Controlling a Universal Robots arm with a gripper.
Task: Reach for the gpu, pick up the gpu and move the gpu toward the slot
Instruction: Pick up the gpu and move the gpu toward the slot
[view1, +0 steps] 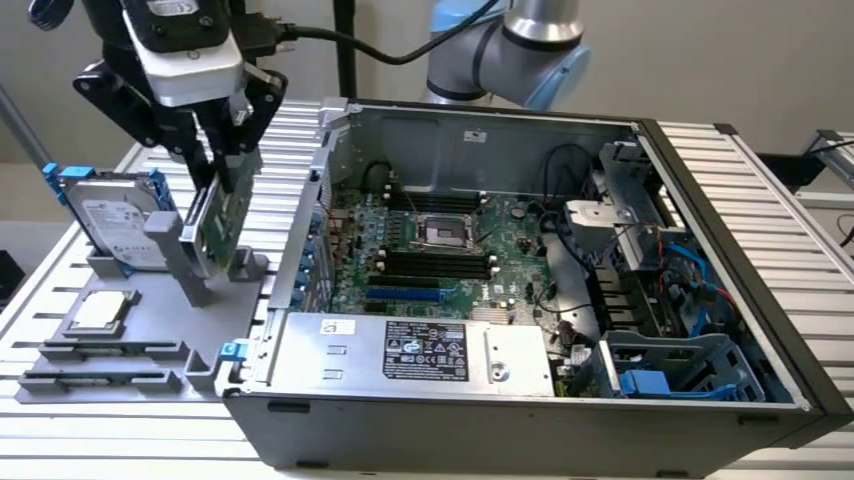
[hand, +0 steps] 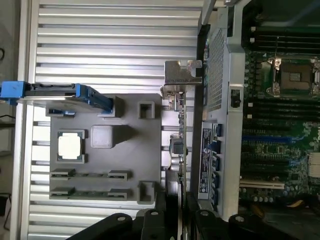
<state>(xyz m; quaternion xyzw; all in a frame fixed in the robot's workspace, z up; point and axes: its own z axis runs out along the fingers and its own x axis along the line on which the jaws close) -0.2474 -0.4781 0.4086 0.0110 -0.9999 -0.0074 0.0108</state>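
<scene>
The gpu (view1: 224, 215) is a thin green card standing on edge over the grey holder (view1: 140, 365), leaning toward the computer case. My gripper (view1: 227, 165) comes down on its top edge, with a dark finger on each face, shut on the card. From the wrist, the gpu (hand: 179, 145) is edge-on, running from its silver bracket (hand: 181, 75) down between my fingers (hand: 161, 220) at my gripper (hand: 177, 216). It sits just beside the case wall. The motherboard (view1: 441, 250), with its blue expansion slot (view1: 400, 296), lies inside the open case to the exterior view's right.
A silver hard drive (view1: 114, 225) with a blue frame stands in the holder beside the card. A small square silver chip (view1: 104, 310) lies in front of it. The case's perforated side wall (view1: 310, 230) rises between holder and motherboard. The power supply (view1: 414, 350) fills the case's near corner.
</scene>
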